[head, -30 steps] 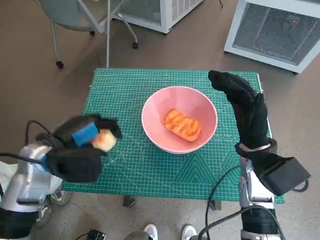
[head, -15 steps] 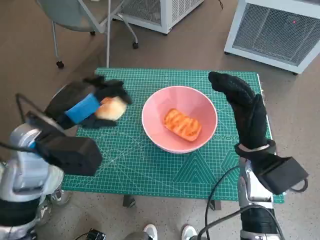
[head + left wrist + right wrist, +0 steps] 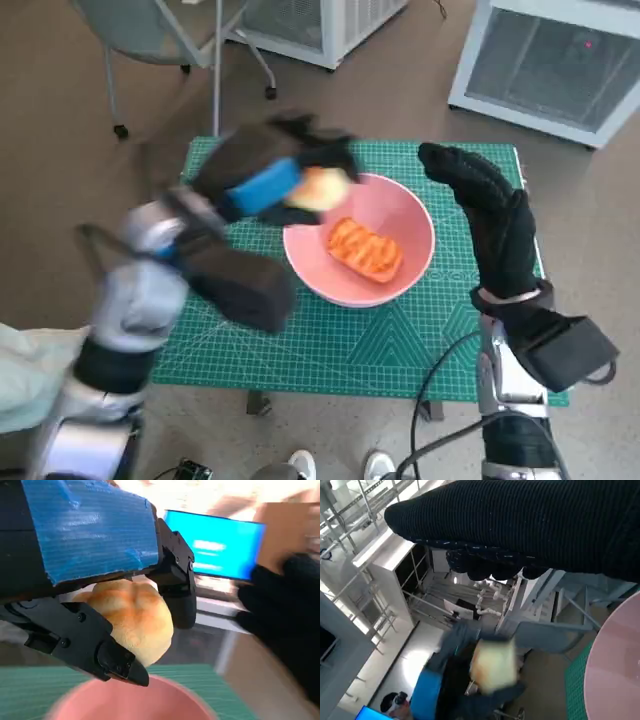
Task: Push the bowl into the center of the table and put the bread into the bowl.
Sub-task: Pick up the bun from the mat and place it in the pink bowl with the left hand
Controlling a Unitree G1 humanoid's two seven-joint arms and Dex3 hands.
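Observation:
A pink bowl (image 3: 395, 215) stands near the middle of the green mat (image 3: 330, 340), with a striped orange bread piece (image 3: 364, 249) lying in it. My left hand (image 3: 270, 180) grips a round pale bun (image 3: 322, 186) and hovers over the bowl's far left rim; the bun (image 3: 132, 617) sits between its black fingers (image 3: 180, 587), above the bowl's pink rim (image 3: 165, 700). My right hand (image 3: 490, 205) stands upright just right of the bowl with its fingers together, holding nothing. The right wrist view shows the blurred bun (image 3: 492, 662) and the bowl's edge (image 3: 615, 675).
A chair (image 3: 170, 40) and white appliances (image 3: 560, 60) stand on the floor beyond the table. A person's shoes (image 3: 340, 465) show at the near edge. A blue screen (image 3: 220, 547) appears in the left wrist view.
My left hand has carried the bun from the mat's near left side up and to the right, to the bowl's rim. The right hand and the bowl have stayed put.

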